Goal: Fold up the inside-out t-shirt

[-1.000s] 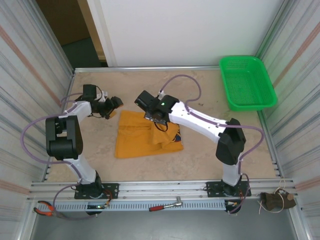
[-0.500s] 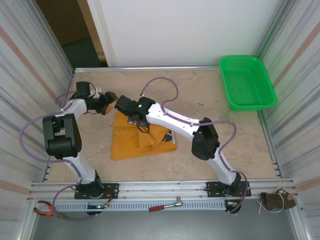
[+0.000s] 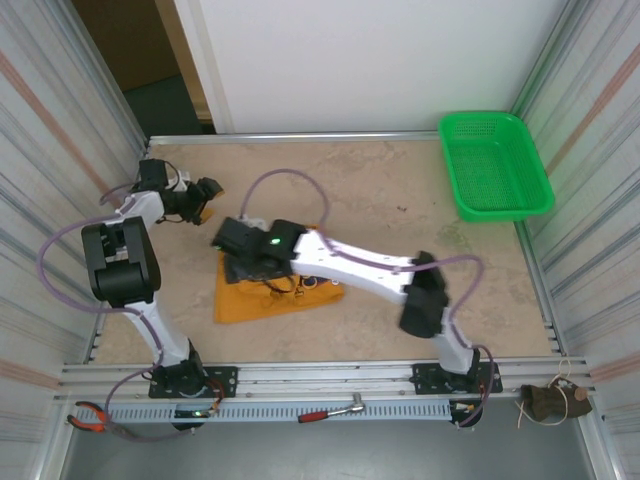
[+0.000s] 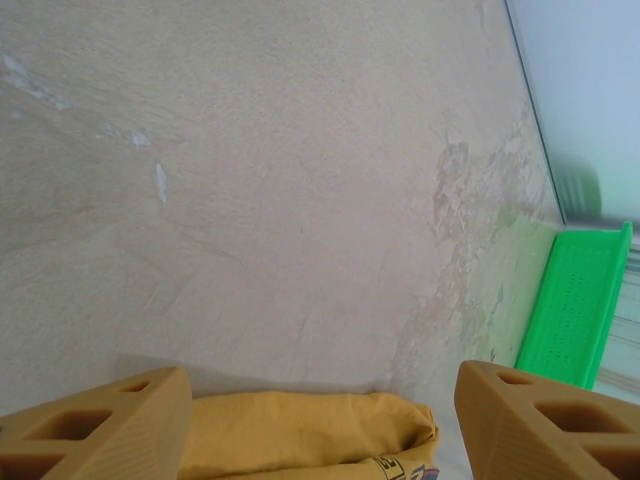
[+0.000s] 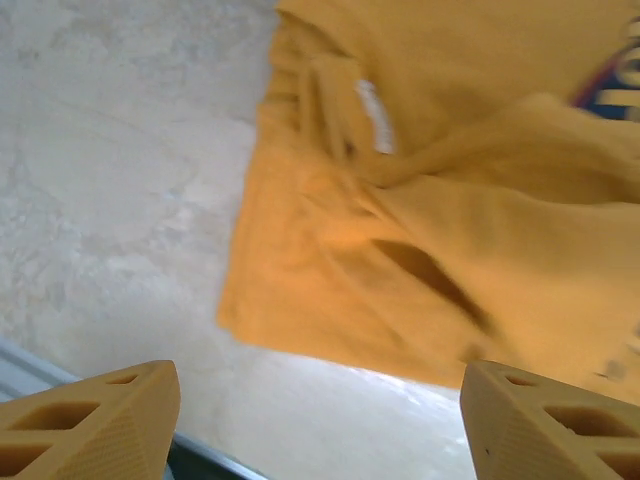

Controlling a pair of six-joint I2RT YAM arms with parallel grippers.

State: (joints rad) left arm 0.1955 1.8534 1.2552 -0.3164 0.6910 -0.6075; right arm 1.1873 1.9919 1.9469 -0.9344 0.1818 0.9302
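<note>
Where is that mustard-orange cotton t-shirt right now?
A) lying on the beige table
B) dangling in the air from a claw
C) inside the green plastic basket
A: the mustard-orange cotton t-shirt lies rumpled on the beige table, and the right gripper stands open over it, gripping nothing.

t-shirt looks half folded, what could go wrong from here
1. The t-shirt lies bunched, with loose creases right under the open right gripper. When that gripper pulls away it might snag a crease and drag the fold open.
2. The left gripper is open too and off the cloth, so nothing pins it. The shirt may slide on the table if it is tugged.
</note>
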